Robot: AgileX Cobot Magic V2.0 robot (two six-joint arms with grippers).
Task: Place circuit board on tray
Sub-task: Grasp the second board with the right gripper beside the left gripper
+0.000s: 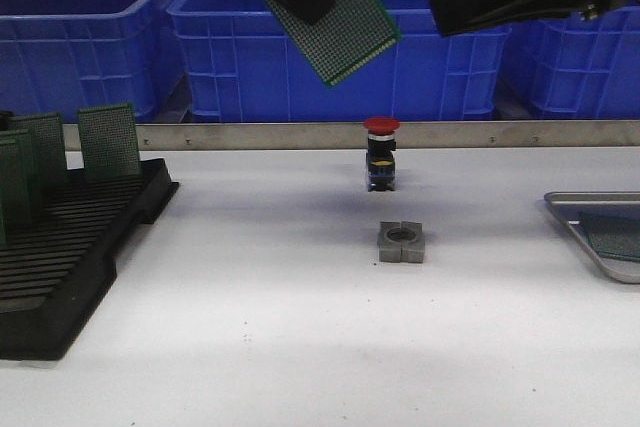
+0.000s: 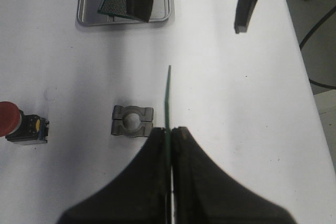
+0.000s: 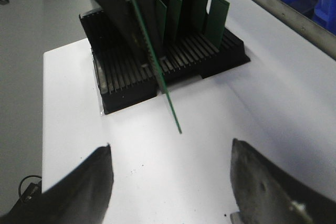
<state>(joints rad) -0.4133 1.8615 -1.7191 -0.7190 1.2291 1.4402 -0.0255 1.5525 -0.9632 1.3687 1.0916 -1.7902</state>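
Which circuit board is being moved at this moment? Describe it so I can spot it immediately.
Look above the middle of the white table, in front of the blue bins. A green perforated circuit board hangs tilted in the air, clamped in the left gripper. The other boards stand in the black rack or lie in the tray.

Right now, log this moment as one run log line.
left gripper: shut on circuit board, held aloft | right gripper: open, empty | tray: already holds one board | stage: mid-transfer

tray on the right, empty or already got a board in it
Not empty: one green circuit board already lies flat inside the tray, seen in the left wrist and front views.
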